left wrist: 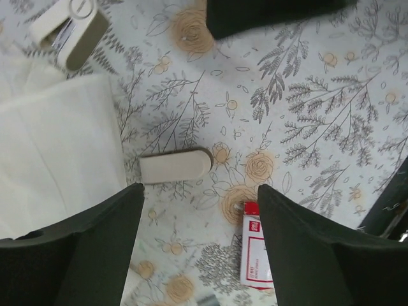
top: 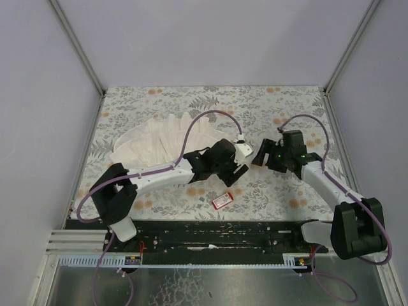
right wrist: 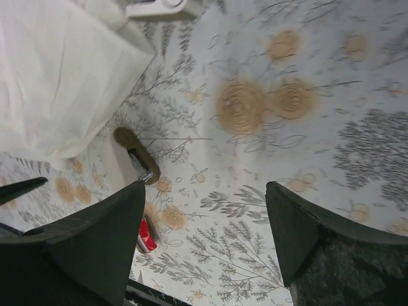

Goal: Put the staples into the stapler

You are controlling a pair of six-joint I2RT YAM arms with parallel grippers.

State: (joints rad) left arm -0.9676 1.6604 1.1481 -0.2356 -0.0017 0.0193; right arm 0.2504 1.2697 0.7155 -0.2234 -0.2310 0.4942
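Note:
A small beige stapler lies flat on the floral table, just past my left gripper, which is open and holds nothing. The right wrist view shows the stapler edge-on, with metal at its near end. The red staple box with a white label lies closed by my left gripper's right finger, and also shows in the top view. No staples show outside it for certain. My right gripper hovers open over bare table, close to the left gripper.
A white pleated cloth covers the back left, and its edge lies near the stapler. A second beige-and-white stapler-like thing with metal in its mouth lies beyond. A tiny grey piece sits left of the box.

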